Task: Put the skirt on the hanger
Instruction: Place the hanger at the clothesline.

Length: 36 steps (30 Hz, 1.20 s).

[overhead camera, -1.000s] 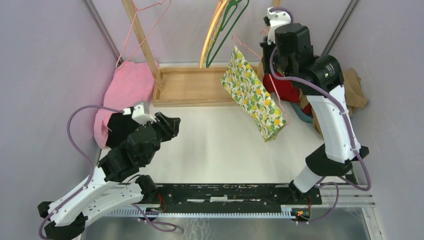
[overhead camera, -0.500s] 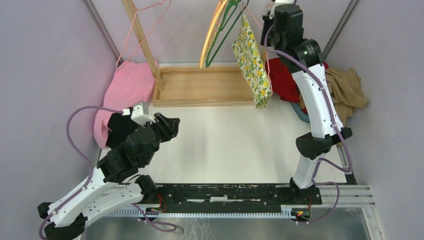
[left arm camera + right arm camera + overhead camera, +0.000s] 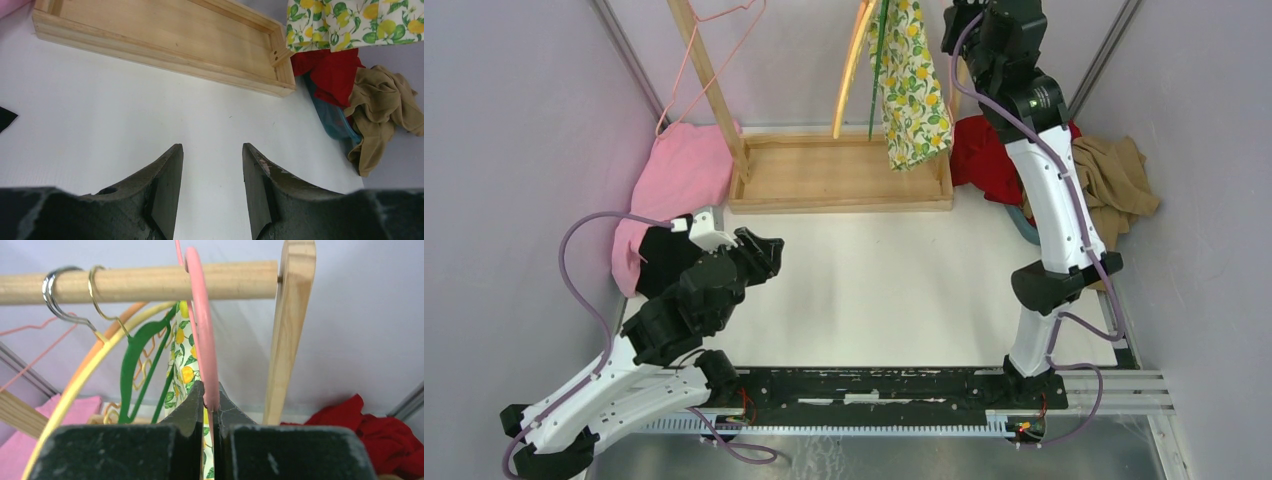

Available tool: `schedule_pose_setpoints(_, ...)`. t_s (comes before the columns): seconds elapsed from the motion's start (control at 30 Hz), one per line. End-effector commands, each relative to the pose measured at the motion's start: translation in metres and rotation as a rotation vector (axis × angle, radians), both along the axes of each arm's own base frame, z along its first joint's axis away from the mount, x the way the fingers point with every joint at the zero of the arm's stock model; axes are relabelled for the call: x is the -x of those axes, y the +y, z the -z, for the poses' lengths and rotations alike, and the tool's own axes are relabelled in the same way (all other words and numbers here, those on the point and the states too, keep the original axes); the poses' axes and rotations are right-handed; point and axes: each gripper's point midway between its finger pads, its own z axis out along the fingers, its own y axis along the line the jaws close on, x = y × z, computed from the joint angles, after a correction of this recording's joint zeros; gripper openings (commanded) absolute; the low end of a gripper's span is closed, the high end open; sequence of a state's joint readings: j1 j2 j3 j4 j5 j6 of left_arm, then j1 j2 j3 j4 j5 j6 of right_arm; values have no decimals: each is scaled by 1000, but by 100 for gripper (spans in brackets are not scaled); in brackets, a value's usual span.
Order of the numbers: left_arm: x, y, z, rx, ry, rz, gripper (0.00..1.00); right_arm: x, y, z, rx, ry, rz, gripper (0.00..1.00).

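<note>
The lemon-print skirt (image 3: 911, 95) hangs down from the pink hanger (image 3: 200, 315) at the back, beside the green hanger (image 3: 876, 70). My right gripper (image 3: 210, 400) is shut on the pink hanger's hook, just below the wooden rod (image 3: 150, 281). The hook crosses the rod near its right end and its top curves just above the rod. Part of the skirt (image 3: 182, 372) shows behind my fingers. My left gripper (image 3: 769, 255) hovers open over the white table at the left, with nothing between its fingers (image 3: 167, 165). The skirt's hem (image 3: 350, 22) shows far ahead of it.
A green hanger (image 3: 137, 365) and an orange-yellow hanger (image 3: 849, 70) hang on the rod left of the pink one. The rack's wooden base tray (image 3: 824, 175) lies below. A red garment (image 3: 989, 160) and a tan garment (image 3: 1114, 175) lie at the right, a pink cloth (image 3: 674, 180) at the left.
My right arm has lifted the pink hanger with the skirt up and back to the rod, next to the green hanger. The left arm has stayed still.
</note>
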State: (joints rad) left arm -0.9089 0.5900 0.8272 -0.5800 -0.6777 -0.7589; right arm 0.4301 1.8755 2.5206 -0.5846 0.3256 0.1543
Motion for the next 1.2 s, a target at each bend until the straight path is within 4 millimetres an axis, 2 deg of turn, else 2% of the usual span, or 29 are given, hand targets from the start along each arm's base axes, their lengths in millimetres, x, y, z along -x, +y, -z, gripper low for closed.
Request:
schedule_pose_setpoints(0.0, -4, 4, -5, -37, -30, -14, 55, -6, -6, -59, -75, -218, 25, 1)
schedule_pose_setpoints(0.13, -5, 4, -6, -42, -34, -16, 55, -20, -8, -60, -82, -240, 35, 1)
schedule_pose_setpoints(0.3, -8, 2, -5, -61, -29, -18, 55, -46, -11, -46, -112, -240, 38, 1)
schedule_pose_setpoints(0.5, -9, -3, -3, -66, -21, -5, 55, -72, -17, -39, -154, -268, 37, 1)
schedule_pose_setpoints(0.57, -11, -5, -1, -72, -15, -3, 55, -76, -19, -40, -166, -280, 36, 1)
schedule_pose_setpoints(0.8, -16, -13, 0, -88, -8, 5, 55, -94, -24, -23, -170, -257, 28, 1)
schedule_pose_setpoints(0.97, -17, -15, 1, -86, -9, 8, 55, -95, -17, -12, -158, -231, -13, 1)
schedule_pose_setpoints(1.0, -17, -15, 2, -85, -8, 8, 55, -97, -15, -2, -149, -206, -20, 1)
schedule_pose_setpoints(1.03, -17, -16, 3, -84, -6, 12, 54, -96, -15, 1, -145, -194, -23, 4)
schedule_pose_setpoints(1.17, -17, -21, 7, -86, 5, 27, 54, -73, -19, 0, -131, -164, -34, 50)
